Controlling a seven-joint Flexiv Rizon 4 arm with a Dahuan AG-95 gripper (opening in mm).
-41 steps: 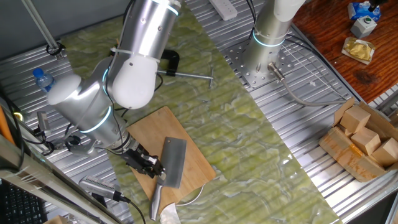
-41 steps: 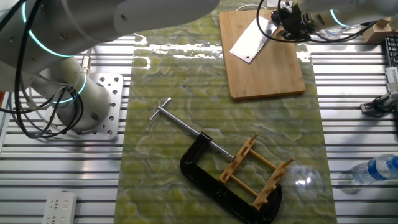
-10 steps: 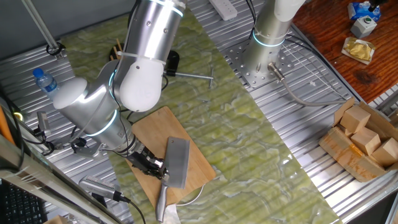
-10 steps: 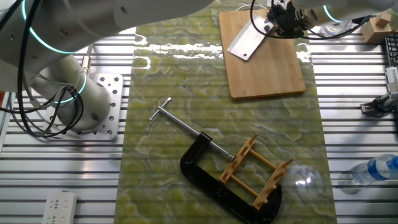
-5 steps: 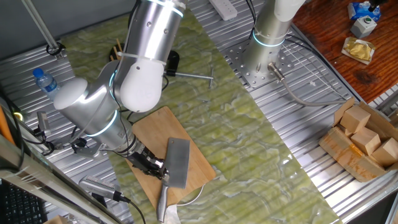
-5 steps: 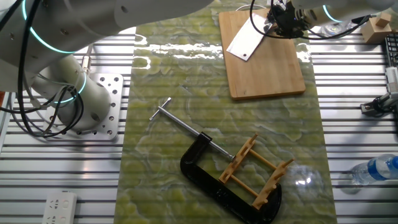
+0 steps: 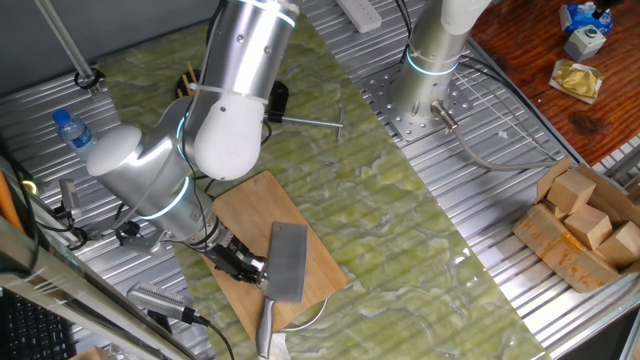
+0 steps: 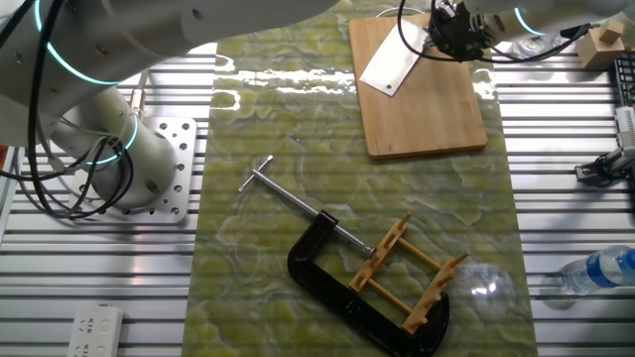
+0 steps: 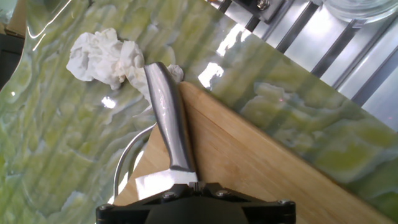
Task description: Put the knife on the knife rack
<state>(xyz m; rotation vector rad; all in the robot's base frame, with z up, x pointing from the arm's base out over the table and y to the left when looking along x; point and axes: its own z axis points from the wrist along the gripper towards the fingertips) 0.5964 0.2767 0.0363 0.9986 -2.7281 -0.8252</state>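
Observation:
The knife (image 7: 284, 262), a grey cleaver with a slim silver handle, lies on the bamboo cutting board (image 7: 240, 208). My gripper (image 7: 250, 268) is shut on it where blade meets handle. In the other fixed view the knife's blade (image 8: 389, 65) sticks out left of the gripper (image 8: 437, 35) over the board (image 8: 427, 114). In the hand view the handle (image 9: 168, 118) points away from the gripper (image 9: 194, 185). The knife rack (image 8: 407, 273), wooden pegs on a frame, lies inside the black C-clamp (image 8: 332, 283); in one fixed view only its peg tips (image 7: 187, 77) show behind my arm.
A crumpled white tissue (image 9: 102, 53) and a curved metal handle (image 9: 124, 168) lie by the board's near end. A water bottle (image 7: 66, 125) stands at the left. A box of wooden blocks (image 7: 585, 225) sits at the right. A second arm's base (image 7: 430, 60) stands behind.
The knife has moved slightly sideways on the cutting board in my shut gripper; its blade has shifted a little. The rack and clamp have not moved.

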